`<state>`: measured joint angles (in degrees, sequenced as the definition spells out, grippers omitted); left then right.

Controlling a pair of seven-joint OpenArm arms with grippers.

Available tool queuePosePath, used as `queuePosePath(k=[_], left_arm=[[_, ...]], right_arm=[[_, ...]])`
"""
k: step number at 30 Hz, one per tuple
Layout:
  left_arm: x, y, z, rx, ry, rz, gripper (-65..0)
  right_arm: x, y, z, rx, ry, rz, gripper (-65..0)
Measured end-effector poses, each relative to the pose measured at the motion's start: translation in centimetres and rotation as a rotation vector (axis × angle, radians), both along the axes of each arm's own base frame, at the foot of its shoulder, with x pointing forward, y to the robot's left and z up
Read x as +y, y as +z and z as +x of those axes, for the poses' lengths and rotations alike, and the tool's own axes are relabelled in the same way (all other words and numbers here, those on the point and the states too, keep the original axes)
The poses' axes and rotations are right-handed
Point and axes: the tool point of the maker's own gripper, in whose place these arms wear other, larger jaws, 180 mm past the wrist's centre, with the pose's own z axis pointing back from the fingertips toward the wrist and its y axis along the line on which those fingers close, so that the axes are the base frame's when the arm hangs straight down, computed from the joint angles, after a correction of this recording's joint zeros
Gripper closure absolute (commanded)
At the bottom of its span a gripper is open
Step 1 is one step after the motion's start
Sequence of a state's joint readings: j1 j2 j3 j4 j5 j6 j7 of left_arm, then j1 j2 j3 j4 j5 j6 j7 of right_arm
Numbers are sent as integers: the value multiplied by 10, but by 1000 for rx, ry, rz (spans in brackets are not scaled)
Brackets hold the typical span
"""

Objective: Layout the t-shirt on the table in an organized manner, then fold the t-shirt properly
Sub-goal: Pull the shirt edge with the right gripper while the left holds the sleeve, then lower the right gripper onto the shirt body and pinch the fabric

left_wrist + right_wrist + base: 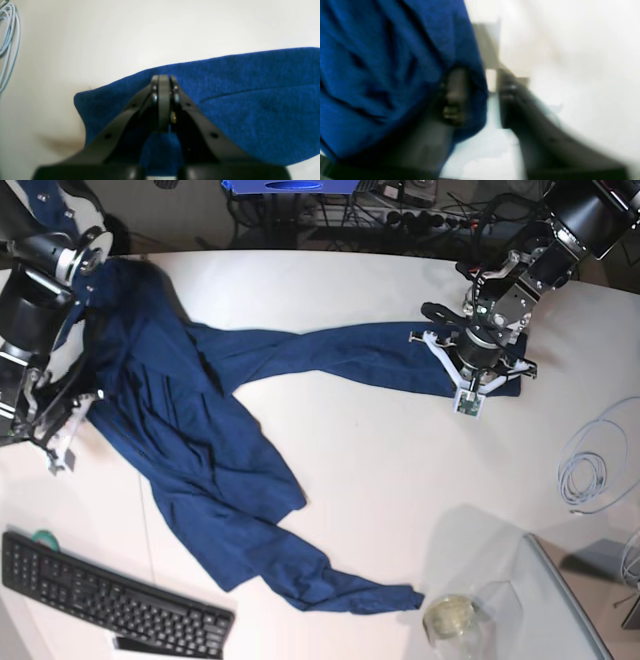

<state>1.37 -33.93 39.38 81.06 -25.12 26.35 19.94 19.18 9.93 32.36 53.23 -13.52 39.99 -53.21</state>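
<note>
The dark navy t-shirt lies crumpled and twisted across the white table, with one long stretch running to the right. My left gripper is at that right end, shut, its fingertips pinched on the cloth near its edge. My right gripper is at the shirt's left side. That view is blurred: the blue cloth drapes over one finger and the jaws close on its edge.
A black keyboard lies at the front left. A glass jar and a clear box stand at the front right. A coiled light cable lies on the right, also seen as the cable.
</note>
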Motion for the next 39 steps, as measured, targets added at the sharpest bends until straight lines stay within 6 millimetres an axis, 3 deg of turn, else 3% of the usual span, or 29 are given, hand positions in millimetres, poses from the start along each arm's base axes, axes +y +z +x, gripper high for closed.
queuePosePath(k=[3,6,10,13,16,22,26,29,30,32,36,37,39], left_arm=[[-1,1,0,-2,0,-3,0],[-7,9,4,-18,4,-34,0],[12,29,15,-84,88,-56,0],[20,40,21,-117,119,-59,0],[13,48,26,-141,105,-78,0],[15,47,25,-136,108,-73,0],[16,46,25,-132,109,-70,0],[16,46,26,-134,109,-70,0],[16,47,26,-136,109,-70,0],[16,48,29,-141,109,-71,0],[16,48,29,-140,110,-71,0],[16,48,29,-142,110,-71,0],[17,48,29,-141,109,-67,0]], right_arm=[[-27,5,-5,21,-25,-36,-18],[-57,30,7,-42,-37,-115,0],[-81,61,22,-121,-45,-189,0],[-84,64,22,-124,-45,-200,0],[-90,69,24,-132,-46,-211,0],[-128,98,24,-160,-71,-297,0],[-138,104,22,-168,-78,-316,0],[-143,109,35,-261,-161,-326,-5],[-147,112,39,-302,-209,-343,-18],[-148,108,38,-298,-234,-349,-108],[-124,92,18,-162,-175,-318,-392],[-116,97,18,-171,-143,-331,-452],[-95,116,25,-245,-53,-349,-479]])
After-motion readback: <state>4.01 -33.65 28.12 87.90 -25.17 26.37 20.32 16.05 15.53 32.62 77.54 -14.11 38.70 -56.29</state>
